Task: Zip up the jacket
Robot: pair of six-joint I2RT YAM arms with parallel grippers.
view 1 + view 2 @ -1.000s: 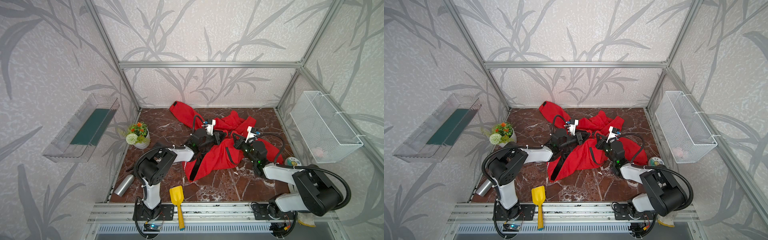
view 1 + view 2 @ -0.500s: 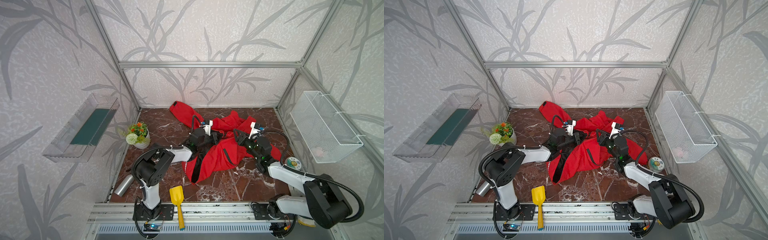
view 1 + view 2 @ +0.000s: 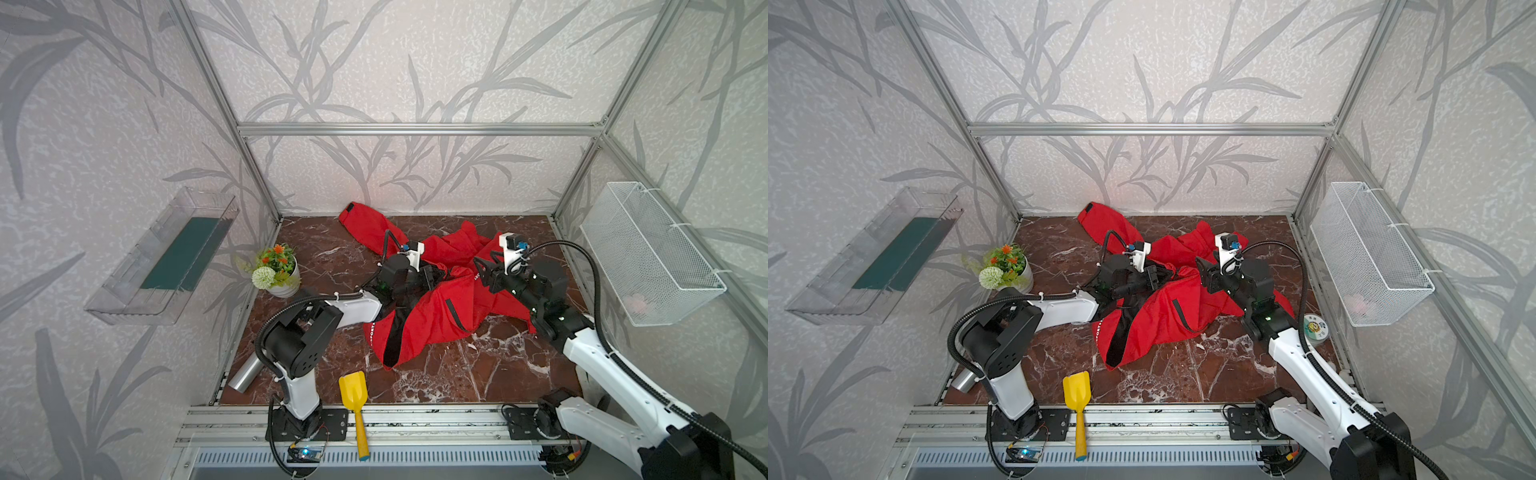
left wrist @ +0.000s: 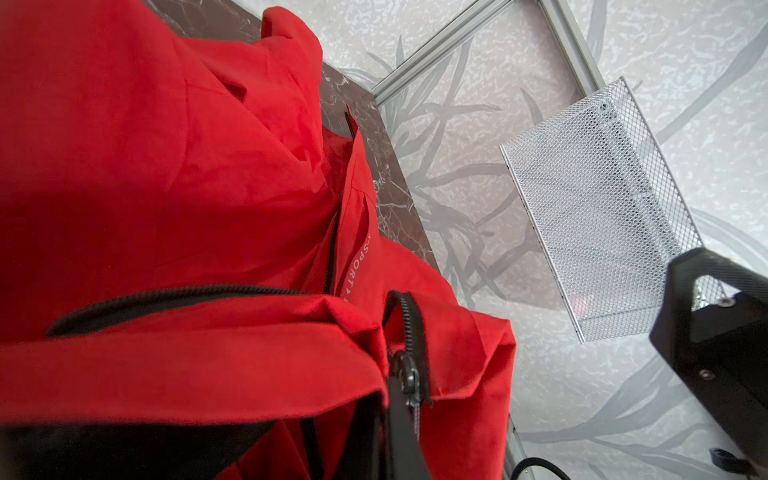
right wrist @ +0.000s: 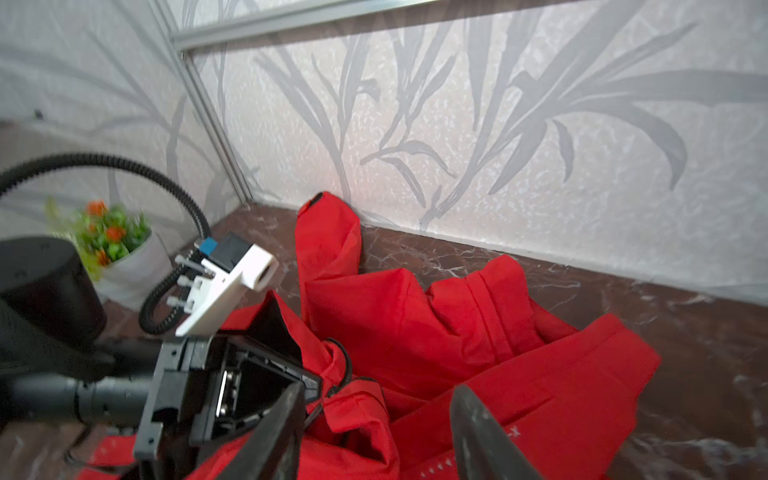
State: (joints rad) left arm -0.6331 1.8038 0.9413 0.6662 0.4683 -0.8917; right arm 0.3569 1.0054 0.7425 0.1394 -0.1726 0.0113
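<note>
The red jacket [image 3: 432, 307] [image 3: 1158, 316] lies crumpled mid-floor, its black front zipper partly apart near the front hem. My left gripper [image 3: 436, 276] [image 3: 1160, 276] is shut on the jacket's zipper edge. In the left wrist view the black zipper slider [image 4: 409, 378] sits right at the jaws, with red jacket cloth [image 4: 166, 166] filling the left half of the frame. My right gripper [image 3: 482, 274] [image 3: 1202, 274] hovers just right of it, raised above the cloth. In the right wrist view its fingers [image 5: 282, 432] stand apart over the jacket [image 5: 415, 324] with nothing between them.
A flower pot [image 3: 276, 272] stands at the left wall, with a metal cylinder [image 3: 245, 376] at the front left. A yellow scoop [image 3: 353, 395] lies on the front edge. A tape roll [image 3: 1316, 328] is by the right arm. A wire basket [image 3: 648, 253] hangs on the right wall, a clear shelf [image 3: 166, 257] on the left.
My right gripper has opened, let go of the jacket and lifted back to the right. The left gripper has stayed shut in place.
</note>
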